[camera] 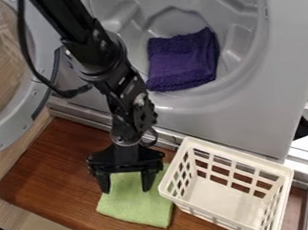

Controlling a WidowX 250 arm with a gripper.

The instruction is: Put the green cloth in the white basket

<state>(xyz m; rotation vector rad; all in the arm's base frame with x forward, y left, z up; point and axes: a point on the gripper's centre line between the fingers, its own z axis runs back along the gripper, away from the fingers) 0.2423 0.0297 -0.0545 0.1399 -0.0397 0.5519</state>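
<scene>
Brown wood [50,168] beside the white basket [224,195] is being overlaid by green cloth [135,207], its grasp seemingly being prepared with gripper [127,183] spread, closing needed next.

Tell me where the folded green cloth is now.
The folded green cloth lies on the brown wooden board, left of the white plastic basket in the camera view.

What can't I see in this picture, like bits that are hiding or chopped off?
In the camera view:
- Green cloth: its top edge hides behind the gripper.
- Whether the fingertips touch the cloth: too small to tell from above.
- Basket: the bottom edge cuts off its lowest corner.
- Door: cut off by the left edge.
- Under the purple towel: the towel covers it.
</scene>
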